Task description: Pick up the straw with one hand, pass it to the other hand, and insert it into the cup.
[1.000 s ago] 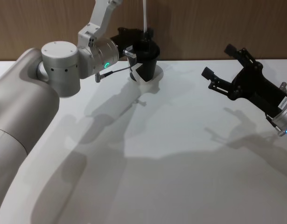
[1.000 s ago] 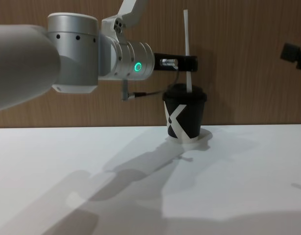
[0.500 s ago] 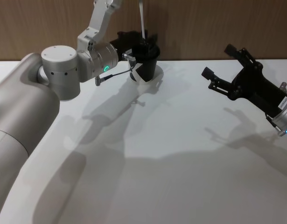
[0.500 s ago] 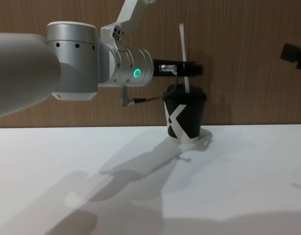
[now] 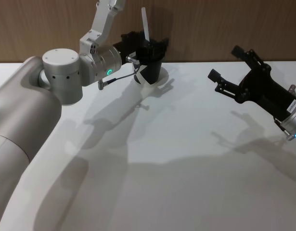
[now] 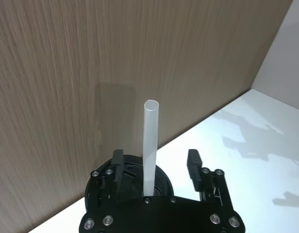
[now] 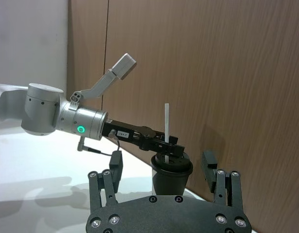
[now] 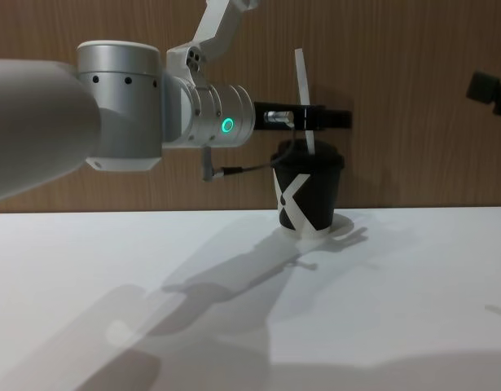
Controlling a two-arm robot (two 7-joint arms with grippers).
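Over the last second the straw (image 8: 304, 102) has sunk lower into the cup (image 8: 307, 189) and tipped so its top leans a little to the left, while the left pincer (image 8: 315, 119) has slid further right past it. That left pincer, on the silver arm with the green ring, now has its fingers spread apart on either side of the straw in the left wrist view, gripping nothing.

The straw's long axis runs nearly upright, its lower end through the lid of the cup, which stands at the far side of the desk (image 5: 176, 159) against the wooden wall. The straw sits right between the left pincer's fingers, so that arm is by far the nearer; to clear it, I'd judge it needs to draw back leftward.

The right pincer (image 5: 234, 72) hangs open well off to the right, idle.

The cup bears a large white X; no other writing is readable.
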